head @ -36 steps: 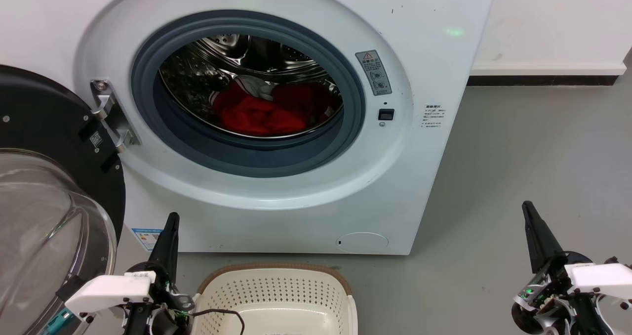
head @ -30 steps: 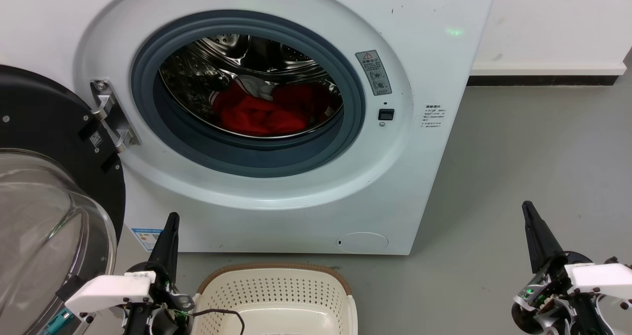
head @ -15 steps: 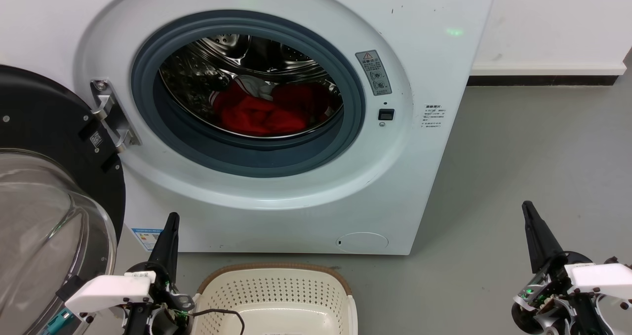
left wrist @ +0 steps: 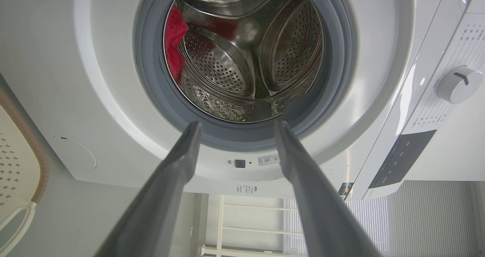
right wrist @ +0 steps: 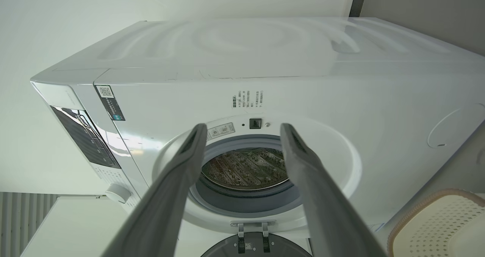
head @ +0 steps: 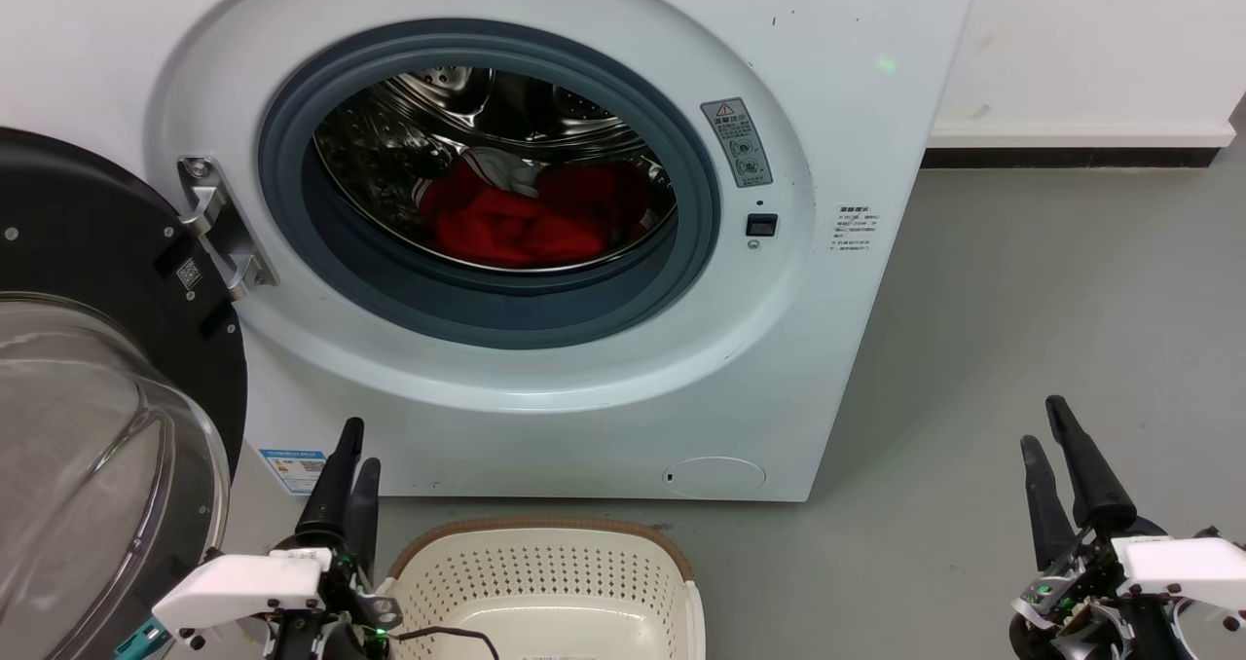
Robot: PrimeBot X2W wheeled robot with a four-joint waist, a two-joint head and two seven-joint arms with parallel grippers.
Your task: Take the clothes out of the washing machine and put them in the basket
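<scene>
Low in the drum [head: 409, 144], clothes [head: 506, 227]: soft, limp (likely light); best pinched at a raised fold. Below the drum, left gripper [head: 359, 446] and right gripper [head: 1043, 424] splayed, empty.

The washing machine [head: 837, 105] stands at the back, porthole facing us; the clothes [head: 516, 222] lie heaped inside the drum [head: 409, 144], low in it; the door [head: 97, 348] hangs open on the left, hinged at the porthole's left side; down on the floor [head: 1022, 300], the basket [head: 545, 582] sits in front of the machine, below the porthole; the left gripper [head: 361, 444] is just left of the basket, between it and the door; the right gripper [head: 1042, 422] is well off to the right, past the machine's right edge.
</scene>
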